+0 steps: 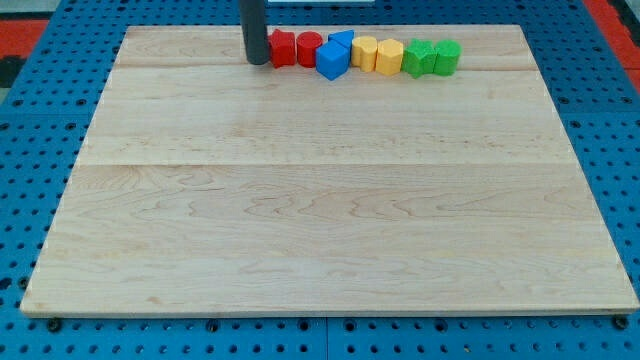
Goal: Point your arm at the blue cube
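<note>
Nearest the camera: bare pale wood, the desk, a light board of joined planks with visible grain, filling most of the view. Surround: blue perforated panel showing on all sides of the board, with red patches at the view's top corners. Contents, all in one crowded row along the view's top edge of the board, listed from the view's left: red block, shape unclear, partly behind the rod; second red block, rounded; blue cube, set slightly forward of the row; second blue block, just behind the cube and mostly hidden by it; yellow block; second yellow block; green block; second green block. Neighbours in the row touch or nearly touch. Tool: dark rod entering from the view's top, my tip resting on the board just left of the first red block. Both red blocks stand between my tip and the blue cube. Claw: not fitted, so no open or closed state can be told.
</note>
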